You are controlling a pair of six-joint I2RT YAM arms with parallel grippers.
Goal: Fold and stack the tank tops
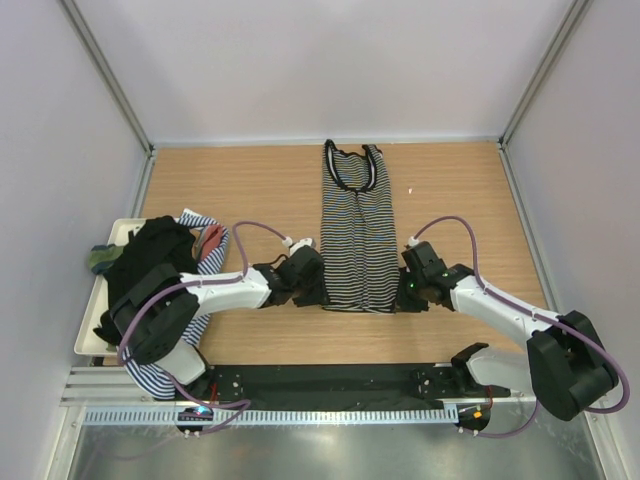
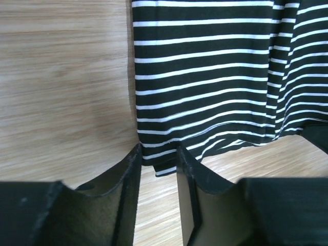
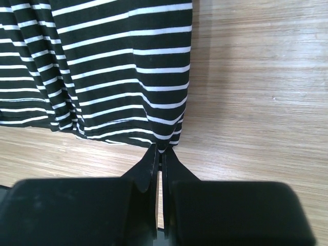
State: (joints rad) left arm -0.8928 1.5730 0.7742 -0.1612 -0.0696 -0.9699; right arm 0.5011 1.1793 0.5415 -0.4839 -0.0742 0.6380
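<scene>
Passable over light-wood tabletop either side of black-and-white striped cloth tank top; blocked left by heaped white rectangular tray.

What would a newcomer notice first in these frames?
The black-and-white striped tank top lies flat down the middle of the table, neckline far, hem near. Both arms meet its hem: the right hand is pinched shut on one corner, the left hand is open around the other. At the left edge, a heap of tops, a black tank top uppermost, spills over the white tray.
</scene>
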